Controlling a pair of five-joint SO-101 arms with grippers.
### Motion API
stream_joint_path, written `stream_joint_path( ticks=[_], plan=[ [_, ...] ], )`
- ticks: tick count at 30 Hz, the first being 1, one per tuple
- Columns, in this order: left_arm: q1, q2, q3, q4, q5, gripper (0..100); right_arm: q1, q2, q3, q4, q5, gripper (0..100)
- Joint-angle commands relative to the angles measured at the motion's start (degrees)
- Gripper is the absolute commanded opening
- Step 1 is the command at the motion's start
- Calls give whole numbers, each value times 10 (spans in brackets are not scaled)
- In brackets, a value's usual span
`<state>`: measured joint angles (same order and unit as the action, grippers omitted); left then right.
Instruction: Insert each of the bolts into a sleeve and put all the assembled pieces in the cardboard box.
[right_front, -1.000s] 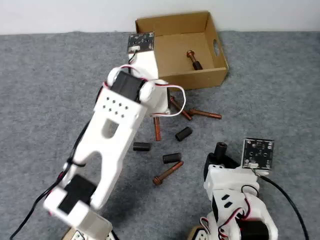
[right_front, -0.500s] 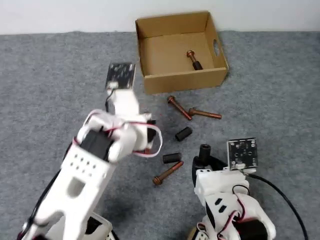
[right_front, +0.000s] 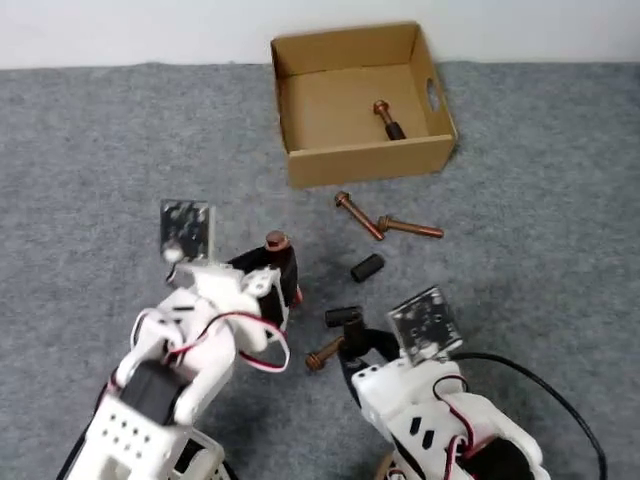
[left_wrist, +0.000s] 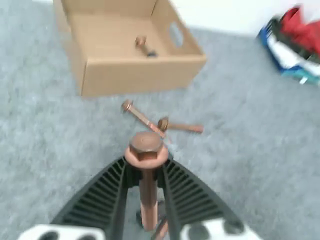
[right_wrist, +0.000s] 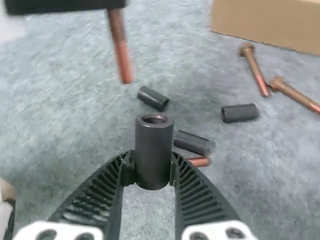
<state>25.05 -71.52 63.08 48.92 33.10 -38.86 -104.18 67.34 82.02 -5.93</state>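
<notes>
High view first: how are the task's pieces seen to look?

— Copper-coloured bolts with flanged hexagonal heads and short black tubular sleeves are seen on the grey table (right_front: 100, 150). An assembled piece (right_front: 387, 118), a bolt pushed into a sleeve, is lying inside the cardboard box (right_front: 365, 165).

And outside the cardboard box?

— Just in front of it, a first loose bolt (right_front: 358, 216) and a second loose bolt (right_front: 410, 228) are lying close together. A loose sleeve (right_front: 367, 268) is found a little farther from the box. Farther still, a second sleeve (right_front: 343, 316) and a third loose bolt (right_front: 325, 352) are lying just beside the right arm's tool.

What is gripped, and how are the arms posed?

— The left tool (left_wrist: 146, 167) is closed on the held bolt (left_wrist: 147, 170). The bolt is kept upright, with its head above the jaws and its shank passing down between the fingers. The right tool (right_wrist: 152, 167) is clamped around the held sleeve (right_wrist: 153, 150), which is stood upright with its open bore facing up. Both arms are folded low on the side of the table away from the box, and both tools are pointed towards it. The held bolt is carried nearer the box than the held sleeve. The two are apart, and the bolt's tip is raised off the table, to one side of the bore.
</notes>
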Motion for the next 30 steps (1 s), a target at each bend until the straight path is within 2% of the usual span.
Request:
stream_joint_path(
  ticks=[1, 6, 12, 20, 30],
  plan=[
    [-1, -90, 28, -40, -3, 5, -20, 6, -12, -1, 23, 8],
    [4, -207, 79, -49, -1, 5, -21, 7, -11, -30, 65, 8],
    [5, -302, 93, -46, 54, 5, -21, 7, 22, -88, 131, 8],
    [69, -309, 89, -46, 54, 5, -22, 8, 47, -160, 178, 8],
    [77, -306, 105, -45, 53, 5, -22, 8, 45, -176, 178, 8]
  ],
)
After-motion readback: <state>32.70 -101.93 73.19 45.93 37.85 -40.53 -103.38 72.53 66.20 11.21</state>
